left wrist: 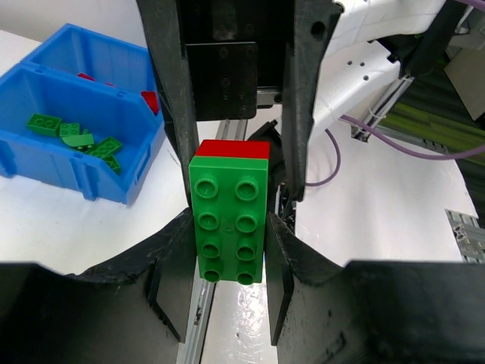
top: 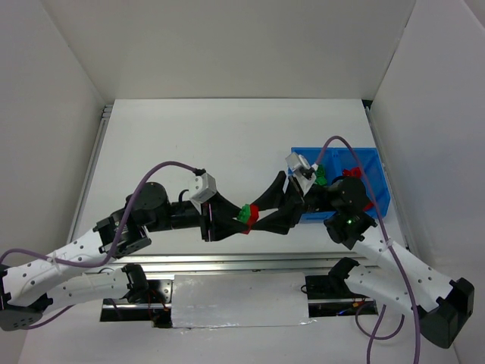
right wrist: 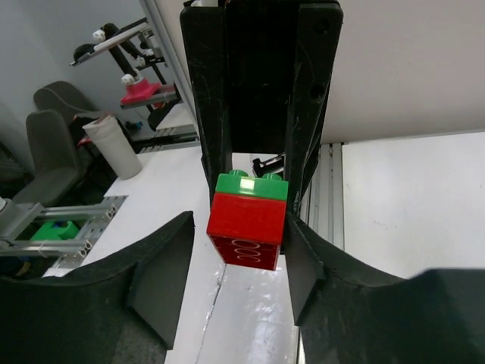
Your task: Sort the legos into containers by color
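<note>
A joined red-green lego (top: 246, 214) hangs in the air between my two grippers, over the table, just behind its near edge. My left gripper (top: 236, 220) is shut on its green half (left wrist: 230, 220); both pads press the brick's sides. My right gripper (top: 261, 214) stands open round the red half (right wrist: 246, 227): one finger (right wrist: 303, 258) is at the brick and the other finger (right wrist: 163, 265) stands clear of it. The blue bin (top: 379, 189) sits at the right. In the left wrist view its near compartment (left wrist: 45, 163) holds several green bricks (left wrist: 76, 136) and the far one holds red bricks (left wrist: 149, 98).
White walls close the table at the back and both sides. A metal rail (top: 227, 262) runs along the near edge under the grippers. Purple cables (top: 163, 171) loop over both arms.
</note>
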Controlling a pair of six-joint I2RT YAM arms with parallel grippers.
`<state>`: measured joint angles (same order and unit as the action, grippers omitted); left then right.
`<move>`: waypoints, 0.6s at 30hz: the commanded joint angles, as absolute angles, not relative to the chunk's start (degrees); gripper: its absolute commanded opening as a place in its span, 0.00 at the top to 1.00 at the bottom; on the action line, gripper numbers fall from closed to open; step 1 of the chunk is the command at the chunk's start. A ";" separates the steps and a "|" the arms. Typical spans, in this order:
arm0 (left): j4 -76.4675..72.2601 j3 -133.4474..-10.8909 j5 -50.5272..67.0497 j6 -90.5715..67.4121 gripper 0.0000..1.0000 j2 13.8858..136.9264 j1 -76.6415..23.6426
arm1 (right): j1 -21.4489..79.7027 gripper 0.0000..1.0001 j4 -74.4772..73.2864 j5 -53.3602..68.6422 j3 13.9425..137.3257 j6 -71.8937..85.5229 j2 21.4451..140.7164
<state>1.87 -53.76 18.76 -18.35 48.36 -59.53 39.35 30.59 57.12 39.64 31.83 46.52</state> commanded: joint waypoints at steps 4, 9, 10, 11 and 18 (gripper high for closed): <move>-2.20 -53.61 19.60 -18.63 1.00 48.34 -59.33 | 41.48 0.65 34.19 55.99 42.54 30.94 48.07; -0.62 -53.96 18.81 -18.11 1.00 47.55 -59.33 | 41.22 1.00 26.31 54.85 42.01 22.36 46.07; -0.44 -53.88 18.63 -17.93 1.00 46.59 -59.33 | 40.70 1.00 24.28 54.15 41.40 20.85 45.36; -0.27 -53.62 18.81 -17.67 1.00 46.06 -59.33 | 40.00 1.00 21.21 55.10 41.22 19.53 44.31; -0.70 -51.68 17.76 -16.88 1.00 40.00 -59.33 | 29.38 1.00 13.02 65.83 41.40 16.26 44.12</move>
